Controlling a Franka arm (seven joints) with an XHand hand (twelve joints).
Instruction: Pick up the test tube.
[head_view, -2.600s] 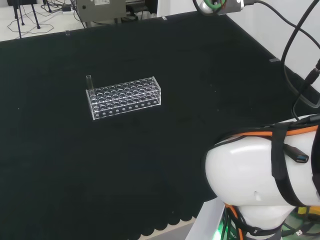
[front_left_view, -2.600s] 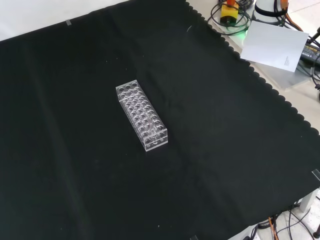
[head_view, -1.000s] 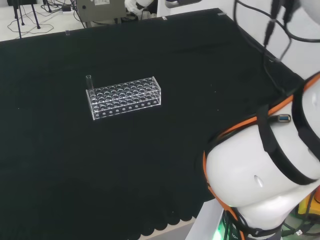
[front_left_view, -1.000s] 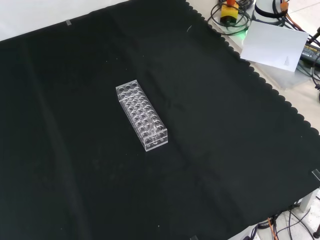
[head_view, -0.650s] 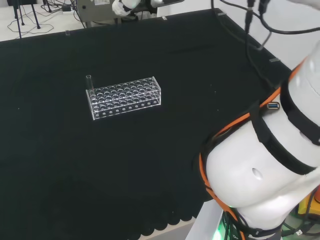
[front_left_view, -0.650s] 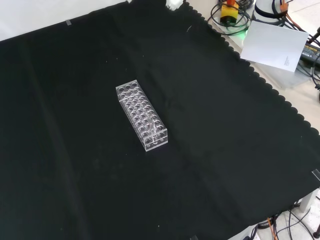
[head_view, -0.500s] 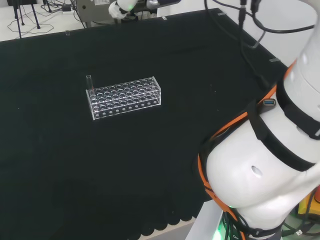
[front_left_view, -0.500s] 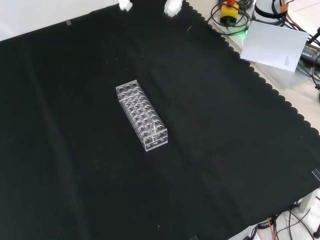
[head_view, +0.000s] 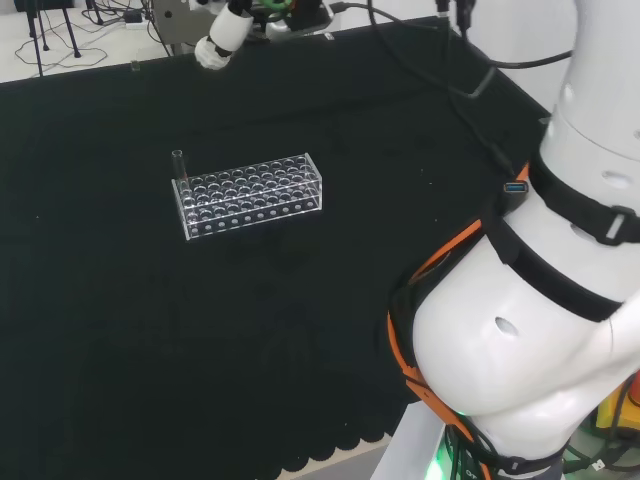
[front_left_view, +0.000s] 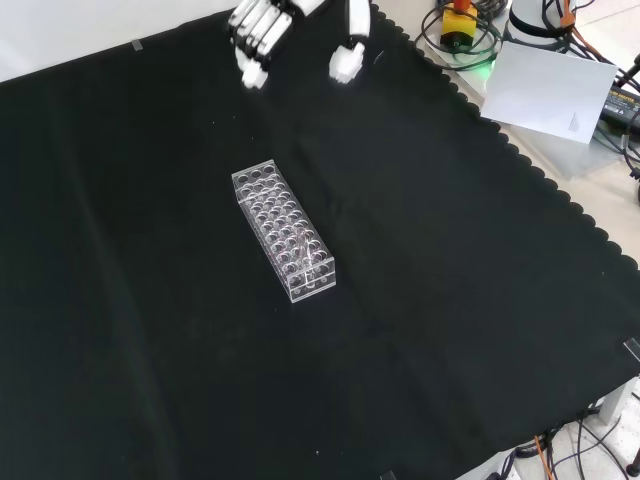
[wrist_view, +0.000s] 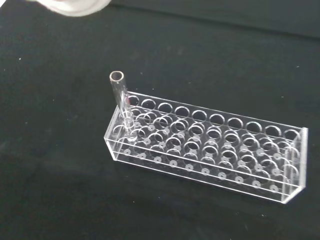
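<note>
Change: my black-and-white robot hand (front_left_view: 268, 28) has come into the front view from the top edge, fingers straight and spread, holding nothing; the approach has begun, no grasp yet.

Item: clear glass test tube (wrist_view: 123, 105), upright in an end hole of the clear plastic many-holed rack (front_left_view: 284, 233), mid-surface on the black cloth-covered surface (front_left_view: 470, 300).

Relation: tube well apart from my robot hand, at the rack's far end from it.
</note>
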